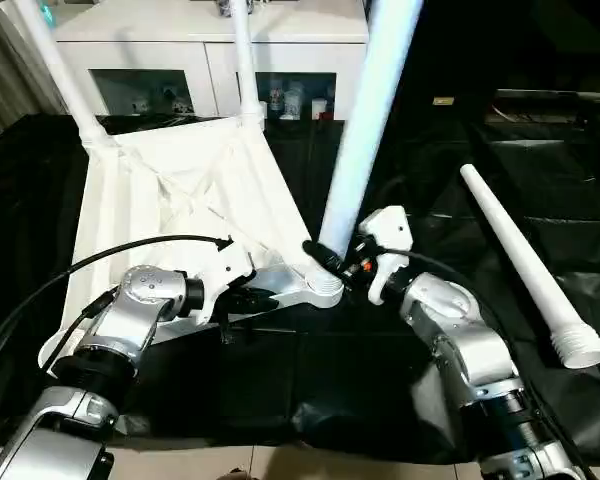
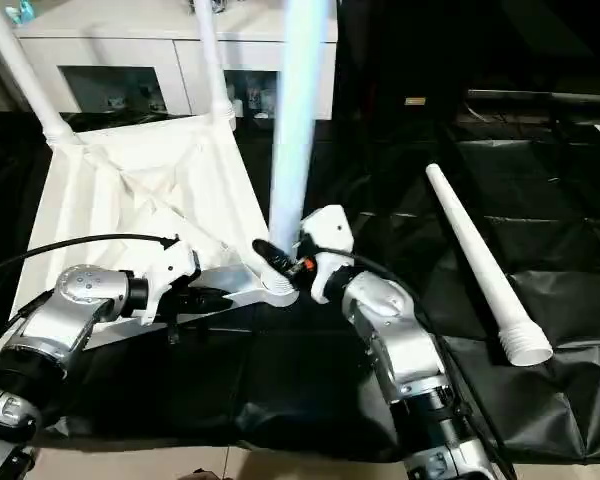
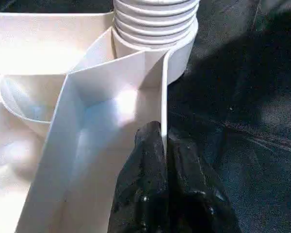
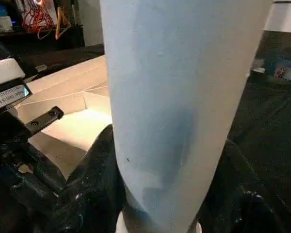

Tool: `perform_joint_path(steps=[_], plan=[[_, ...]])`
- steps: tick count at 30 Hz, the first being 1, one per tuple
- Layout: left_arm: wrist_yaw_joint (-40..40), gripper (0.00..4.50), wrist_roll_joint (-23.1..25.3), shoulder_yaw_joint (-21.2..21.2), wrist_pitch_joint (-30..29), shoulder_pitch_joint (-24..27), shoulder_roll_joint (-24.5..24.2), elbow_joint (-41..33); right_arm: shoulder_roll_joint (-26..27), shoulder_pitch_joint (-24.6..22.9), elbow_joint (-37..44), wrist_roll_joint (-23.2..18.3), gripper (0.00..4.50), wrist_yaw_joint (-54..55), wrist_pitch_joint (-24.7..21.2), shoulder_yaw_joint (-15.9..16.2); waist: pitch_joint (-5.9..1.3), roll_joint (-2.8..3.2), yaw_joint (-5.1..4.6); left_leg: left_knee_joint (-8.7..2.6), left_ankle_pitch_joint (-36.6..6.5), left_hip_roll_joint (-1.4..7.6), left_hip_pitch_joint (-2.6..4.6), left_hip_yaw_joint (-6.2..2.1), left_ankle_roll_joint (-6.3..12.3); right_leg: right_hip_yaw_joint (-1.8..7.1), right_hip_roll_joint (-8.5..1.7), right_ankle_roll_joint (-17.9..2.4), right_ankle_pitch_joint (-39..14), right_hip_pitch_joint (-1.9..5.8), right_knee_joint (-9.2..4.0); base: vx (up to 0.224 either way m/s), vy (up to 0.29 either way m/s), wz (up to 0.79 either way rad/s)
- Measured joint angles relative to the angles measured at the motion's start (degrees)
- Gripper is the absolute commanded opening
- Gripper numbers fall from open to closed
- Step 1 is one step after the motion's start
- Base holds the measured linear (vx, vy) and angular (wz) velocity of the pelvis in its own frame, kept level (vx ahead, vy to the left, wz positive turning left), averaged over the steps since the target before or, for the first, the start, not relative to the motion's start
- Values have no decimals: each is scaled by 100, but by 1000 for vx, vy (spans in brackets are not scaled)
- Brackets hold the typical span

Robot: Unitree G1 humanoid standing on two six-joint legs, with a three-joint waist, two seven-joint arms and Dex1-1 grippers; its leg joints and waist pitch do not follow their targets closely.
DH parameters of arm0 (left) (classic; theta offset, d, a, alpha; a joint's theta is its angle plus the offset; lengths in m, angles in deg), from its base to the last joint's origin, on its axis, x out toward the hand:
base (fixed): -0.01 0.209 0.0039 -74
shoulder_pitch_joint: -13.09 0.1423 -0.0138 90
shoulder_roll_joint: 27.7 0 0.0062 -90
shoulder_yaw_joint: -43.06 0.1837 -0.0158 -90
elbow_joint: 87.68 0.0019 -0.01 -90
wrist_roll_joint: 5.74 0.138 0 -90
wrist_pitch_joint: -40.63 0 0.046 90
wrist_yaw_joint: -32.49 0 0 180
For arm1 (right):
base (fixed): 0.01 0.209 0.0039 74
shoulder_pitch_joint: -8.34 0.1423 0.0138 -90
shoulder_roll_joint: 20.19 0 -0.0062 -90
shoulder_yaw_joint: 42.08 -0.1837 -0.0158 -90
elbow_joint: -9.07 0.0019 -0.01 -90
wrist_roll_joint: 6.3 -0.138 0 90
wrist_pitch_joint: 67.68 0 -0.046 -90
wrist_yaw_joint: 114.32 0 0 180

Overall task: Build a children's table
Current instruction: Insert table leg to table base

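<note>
The white table top (image 1: pixel 180 200) is seen lying upside down on the black-covered counter (image 1: pixel 280 380), with two legs already standing in its far corner sockets, well beyond both tools. The left tool (image 1: pixel 242 298) is pinched shut on the raised rim (image 3: pixel 163 97) at the near edge; the left wrist view shows the two black fingers (image 3: pixel 150 160) pressed on either side of that thin wall, with the threaded end of a leg (image 3: pixel 155 19) seated in the corner socket (image 1: pixel 325 290) just ahead of them. The right tool (image 1: pixel 342 262) is closed around the lower part of that upright leg (image 1: pixel 365 130), just above the socket; in the right wrist view the black fingers (image 4: pixel 97 170) are seen flanking the pale tube, and the left tool appears close beside it. A fourth leg (image 1: pixel 525 265) is shown by the head views lying loose on the counter, well apart on the right tool's outer side. A white glass-door cabinet (image 1: pixel 200 60) stands behind the counter.
</note>
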Motion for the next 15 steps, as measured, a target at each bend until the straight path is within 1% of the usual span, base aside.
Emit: perform_joint_path(steps=[2,4,6,11,15], plan=[[27,0,-26,-3,-16,12,-22,-9,-52,45,70,-16,182,-64,-172,39,0,2,-1,-9,0,0,5,3,0,0,0,0,0,1,-6,0,0,0],[66,0,-34,-18,-35,19,-39,-13,-143,180,71,-48,182,-247,-404,67,0,2,-3,-24,2,0,11,7,-3,0,0,0,0,3,-15,0,0,0],[79,0,-37,-19,-53,38,-43,-46,-201,301,23,-52,182,-373,-536,102,0,0,-2,-47,7,0,26,14,-10,0,0,0,0,13,-29,0,0,0],[75,0,-41,-61,-89,88,-80,-106,-231,744,-441,-11,182,-673,-594,168,-2,-1,-13,-64,8,1,40,28,-11,4,1,0,-1,17,-35,0,0,0],[33,0,-38,-70,-130,102,-72,-107,-232,890,-642,-6,182,-754,-615,179,1,-11,-32,-64,8,2,66,50,-11,29,1,0,0,32,-35,0,0,0]])
